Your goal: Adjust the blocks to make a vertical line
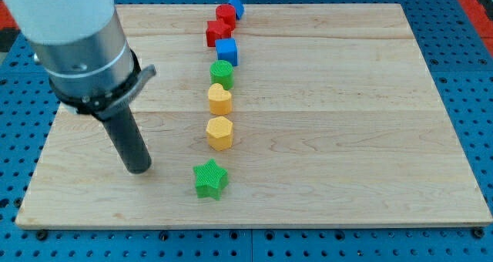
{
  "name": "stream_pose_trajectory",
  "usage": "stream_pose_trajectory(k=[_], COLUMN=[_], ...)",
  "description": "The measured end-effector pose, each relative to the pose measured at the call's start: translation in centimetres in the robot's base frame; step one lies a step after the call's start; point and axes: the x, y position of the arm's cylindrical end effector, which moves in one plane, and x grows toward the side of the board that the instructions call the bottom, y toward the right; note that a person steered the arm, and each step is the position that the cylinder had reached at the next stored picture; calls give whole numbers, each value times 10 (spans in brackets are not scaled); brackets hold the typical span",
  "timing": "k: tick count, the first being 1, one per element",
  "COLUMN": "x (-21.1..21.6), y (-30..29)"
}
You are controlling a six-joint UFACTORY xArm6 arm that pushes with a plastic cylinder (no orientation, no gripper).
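Nearest to you, at the view's bottom, the green star block [210, 178] lies on the wooden board [347, 139], a little to the left of the others. My tip [139, 169] rests on the board to the left of this star, near it but not touching, and the dark rod rises from there toward the view's upper left into the grey arm body [77, 38]. There is no claw here, only this rod, so you have nothing to read as apart or together. Above the star you find the yellow hexagonal block [219, 132], then the yellow heart-like block [219, 99], and the green round block [222, 72] just above it, almost touching. Next comes the blue cube [227, 51], then two red blocks, the lower one [217, 33] and the upper one [226, 15], pressed together; their shapes I cannot tell surely. Farthest, at the board's top edge, sits a small blue block [236, 5] beside the upper red one. The row leans slightly to the right as it goes up.
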Motion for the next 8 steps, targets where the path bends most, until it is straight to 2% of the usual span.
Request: stream_pose_trajectory(k=[2, 4, 6, 7, 8], x=[41, 32, 32, 65, 65], y=[33, 59, 62, 62, 62])
